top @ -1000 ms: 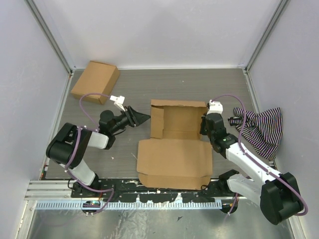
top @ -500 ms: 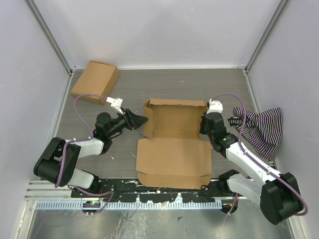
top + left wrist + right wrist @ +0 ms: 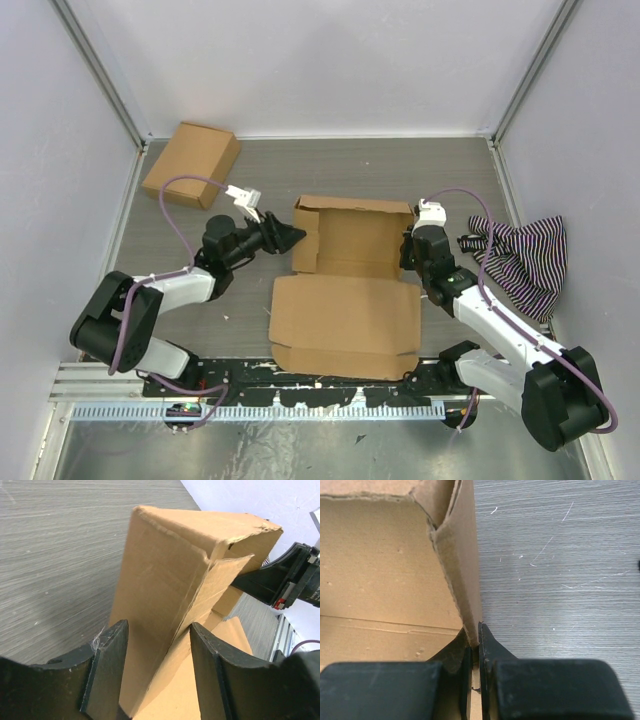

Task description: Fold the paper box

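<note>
Looks approx half done on the paper box (image 3: 348, 290), mid-table (image 3: 350, 170): back wall up, both side walls raised, wide lid panel lying flat toward the arm bases. Left to do, prob.: tuck side flaps, lock walls, close lid, seat tabs. Holds nothing in the tray part, just bare cardboard. Shows a smaller ready-made box (image 3: 191, 163) at far-left corner, shut, contents hidden. Shows a striped cloth (image 3: 520, 260) at rt edge, apart. Pinches the rt wall's edge w/ right gripper (image 3: 476, 642), jaws closed down on the cardboard. Straddles the lt wall w/ left gripper (image 3: 159, 630), jaws wide; can't tell if touching.
</note>
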Robot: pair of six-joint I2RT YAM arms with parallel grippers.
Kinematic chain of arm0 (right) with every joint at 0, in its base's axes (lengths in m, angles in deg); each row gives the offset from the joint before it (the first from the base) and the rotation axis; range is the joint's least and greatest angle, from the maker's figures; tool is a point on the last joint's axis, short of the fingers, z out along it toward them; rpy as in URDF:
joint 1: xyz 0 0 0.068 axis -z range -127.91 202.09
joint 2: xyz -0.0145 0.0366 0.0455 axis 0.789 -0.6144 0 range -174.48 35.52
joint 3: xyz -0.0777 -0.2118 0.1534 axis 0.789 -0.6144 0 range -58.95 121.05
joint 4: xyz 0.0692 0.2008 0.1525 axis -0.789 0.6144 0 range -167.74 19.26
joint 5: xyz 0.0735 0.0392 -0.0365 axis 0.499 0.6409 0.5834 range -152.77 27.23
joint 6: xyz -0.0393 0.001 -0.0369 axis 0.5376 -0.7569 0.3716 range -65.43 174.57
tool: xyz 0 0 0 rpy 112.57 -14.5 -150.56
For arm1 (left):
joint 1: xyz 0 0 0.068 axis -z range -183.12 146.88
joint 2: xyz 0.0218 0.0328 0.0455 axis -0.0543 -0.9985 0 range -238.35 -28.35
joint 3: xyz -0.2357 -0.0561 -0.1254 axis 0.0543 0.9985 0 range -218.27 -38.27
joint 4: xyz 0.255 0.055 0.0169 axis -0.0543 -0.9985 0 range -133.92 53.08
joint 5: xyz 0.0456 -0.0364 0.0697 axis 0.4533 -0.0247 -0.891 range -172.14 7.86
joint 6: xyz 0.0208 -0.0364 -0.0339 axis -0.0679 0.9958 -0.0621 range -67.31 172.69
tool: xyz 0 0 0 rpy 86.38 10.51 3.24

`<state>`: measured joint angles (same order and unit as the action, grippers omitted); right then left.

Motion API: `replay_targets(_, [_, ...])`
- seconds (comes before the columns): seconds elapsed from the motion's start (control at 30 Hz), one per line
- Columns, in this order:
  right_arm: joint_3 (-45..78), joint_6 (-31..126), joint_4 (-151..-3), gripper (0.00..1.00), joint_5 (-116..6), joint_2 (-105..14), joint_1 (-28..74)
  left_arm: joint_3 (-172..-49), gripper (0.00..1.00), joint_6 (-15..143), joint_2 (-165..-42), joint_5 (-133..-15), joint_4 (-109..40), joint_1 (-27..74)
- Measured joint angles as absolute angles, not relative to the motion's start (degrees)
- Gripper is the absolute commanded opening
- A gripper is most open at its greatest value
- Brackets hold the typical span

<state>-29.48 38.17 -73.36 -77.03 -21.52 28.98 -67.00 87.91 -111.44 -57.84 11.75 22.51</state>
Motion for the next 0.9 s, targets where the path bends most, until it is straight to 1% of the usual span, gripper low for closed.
replay_targets(0.27, [-29.4,38.3,-73.3,0.02,-75.2,-21.5,29.4,-71.8,0.57,82.2,-112.3,-64.6,5.3,27.3])
replay_targets(0.43, [-29.3,38.4,-72.7,0.02,-74.0,-21.5,29.4,-74.9,0.57,77.9,-112.7,-74.2,-3.3,30.8])
replay_targets(0.53, [-29.3,38.4,-72.4,0.02,-73.6,-21.5,29.4,-77.2,0.53,75.5,-112.7,-80.9,-8.5,33.5])
replay_targets(0.63, [-29.3,38.2,-72.5,0.02,-73.0,-21.5,29.4,-79.2,0.43,73.9,-112.9,-88.5,-12.9,36.0])
replay_targets(0.7, [-29.3,38.1,-72.4,0.02,-72.7,-21.5,29.4,-80.7,0.33,73.3,-113.7,-92.9,-15.6,37.2])
replay_targets(0.77, [-29.3,38.1,-72.4,0.01,-72.4,-21.5,29.4,-82.2,0.21,72.6,-114.9,-97.1,-18.6,38.3])
replay_targets(0.83, [-29.2,37.9,-72.2,0.01,-72.2,-21.5,29.3,-83.8,0.02,71.8,-116.0,-101.2,-21.9,39.4])
replay_targets(0.87, [-29.2,37.9,-71.9,0.01,-72.1,-21.5,29.3,-85.1,0.00,71.1,-116.8,-104.0,-24.1,40.3])
replay_targets(0.9, [-29.1,37.7,-71.7,0.01,-72.1,-21.5,29.3,-86.1,0.00,71.1,-117.4,-106.3,-25.6,41.0])
